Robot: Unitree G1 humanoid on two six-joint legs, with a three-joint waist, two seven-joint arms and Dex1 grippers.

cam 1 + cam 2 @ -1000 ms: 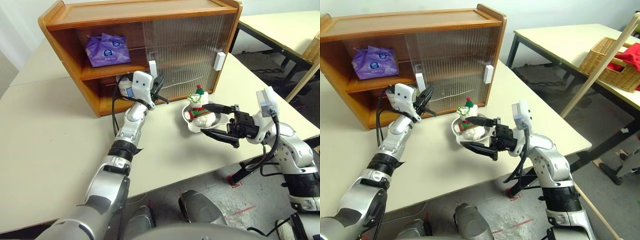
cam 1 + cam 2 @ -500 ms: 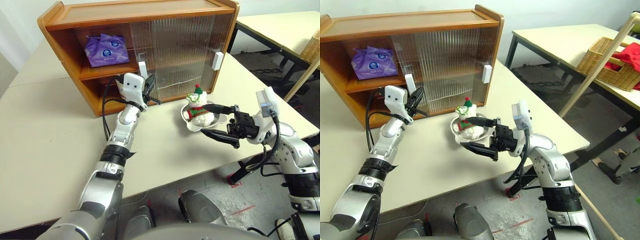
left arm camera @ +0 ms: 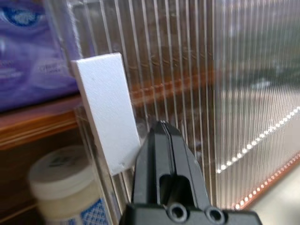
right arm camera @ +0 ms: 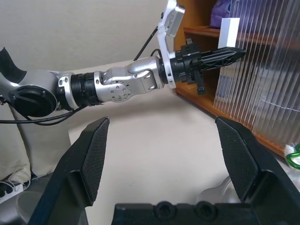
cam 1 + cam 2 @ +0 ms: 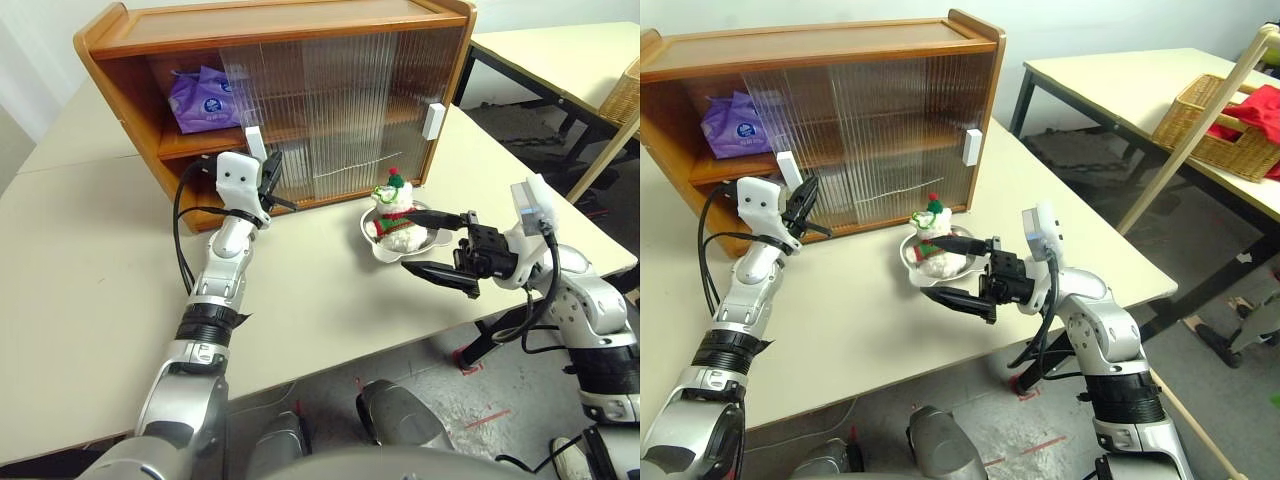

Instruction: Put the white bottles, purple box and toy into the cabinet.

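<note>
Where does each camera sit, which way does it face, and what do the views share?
Head views, both eyes: on the robot's head, facing forward and down at the cabinet, the toy in a bowl, both arms.
Left wrist view: on the left wrist, facing the door's white handle; the shut left gripper shows.
Right wrist view: on the right wrist, facing the left arm; the open right gripper shows.
Shared: that handle and the purple box.
</note>
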